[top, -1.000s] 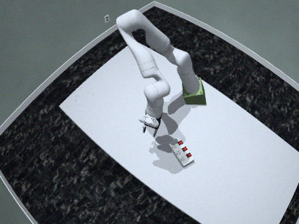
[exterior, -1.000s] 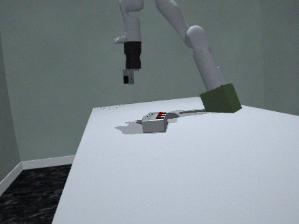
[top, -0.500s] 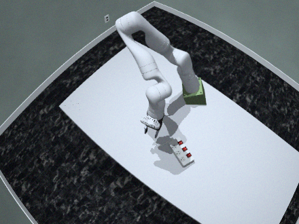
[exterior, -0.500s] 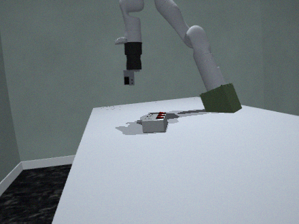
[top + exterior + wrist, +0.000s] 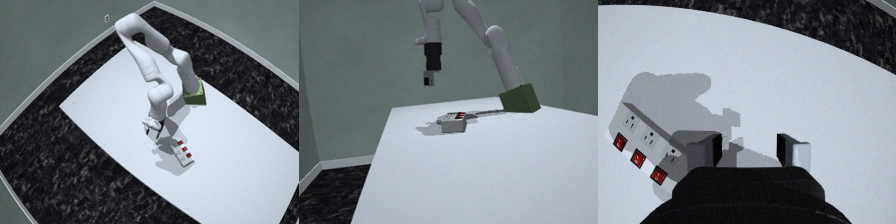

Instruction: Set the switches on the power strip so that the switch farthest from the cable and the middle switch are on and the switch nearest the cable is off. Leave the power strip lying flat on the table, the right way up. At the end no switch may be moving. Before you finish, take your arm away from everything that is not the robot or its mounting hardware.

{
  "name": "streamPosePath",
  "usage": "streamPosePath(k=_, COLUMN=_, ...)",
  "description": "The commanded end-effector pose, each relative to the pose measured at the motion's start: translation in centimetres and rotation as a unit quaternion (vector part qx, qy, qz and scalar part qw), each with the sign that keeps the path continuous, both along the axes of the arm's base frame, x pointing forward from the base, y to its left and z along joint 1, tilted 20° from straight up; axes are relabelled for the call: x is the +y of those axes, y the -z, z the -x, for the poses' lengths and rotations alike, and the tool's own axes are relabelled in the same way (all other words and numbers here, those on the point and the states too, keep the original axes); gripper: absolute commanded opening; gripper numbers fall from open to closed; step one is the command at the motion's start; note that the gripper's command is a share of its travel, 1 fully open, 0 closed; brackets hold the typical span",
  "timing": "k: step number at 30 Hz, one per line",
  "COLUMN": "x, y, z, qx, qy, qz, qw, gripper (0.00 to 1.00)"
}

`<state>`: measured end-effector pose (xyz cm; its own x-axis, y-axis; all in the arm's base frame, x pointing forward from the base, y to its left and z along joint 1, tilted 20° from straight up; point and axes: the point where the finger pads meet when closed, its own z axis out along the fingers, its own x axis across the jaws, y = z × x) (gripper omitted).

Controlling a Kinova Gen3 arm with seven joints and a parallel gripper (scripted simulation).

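Note:
A white power strip (image 5: 182, 153) (image 5: 454, 123) (image 5: 646, 145) lies flat on the white table (image 5: 238, 159) (image 5: 489, 170), the right way up. It carries three red rocker switches (image 5: 184, 148) (image 5: 459, 115) (image 5: 638, 159) in a row along one long side, with sockets beside them. I cannot tell each switch's position or see the cable. My gripper (image 5: 152, 132) (image 5: 429, 81) (image 5: 749, 145) is open and empty. It hangs well above the table, up and to the left of the strip in the top view. In the wrist view the strip lies left of the fingers.
The arm's green base block (image 5: 195, 92) (image 5: 520, 98) stands on the table behind the strip. The table's near edge (image 5: 112, 156) runs some way from the strip. Dark patterned floor (image 5: 51, 163) surrounds the table.

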<state>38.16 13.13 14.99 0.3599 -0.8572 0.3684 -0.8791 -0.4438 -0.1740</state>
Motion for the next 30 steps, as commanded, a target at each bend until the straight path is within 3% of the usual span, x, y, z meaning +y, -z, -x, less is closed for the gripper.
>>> streamPosePath(k=1, x=0.5, y=0.3, z=0.1, qx=0.000, qy=0.003, qz=-0.002, qw=1.000, gripper=1.00)
streamPosePath(k=30, x=1.7, y=1.5, z=0.5, qx=-0.003, qy=0.026, qz=-0.011, qw=1.000, gripper=1.00)
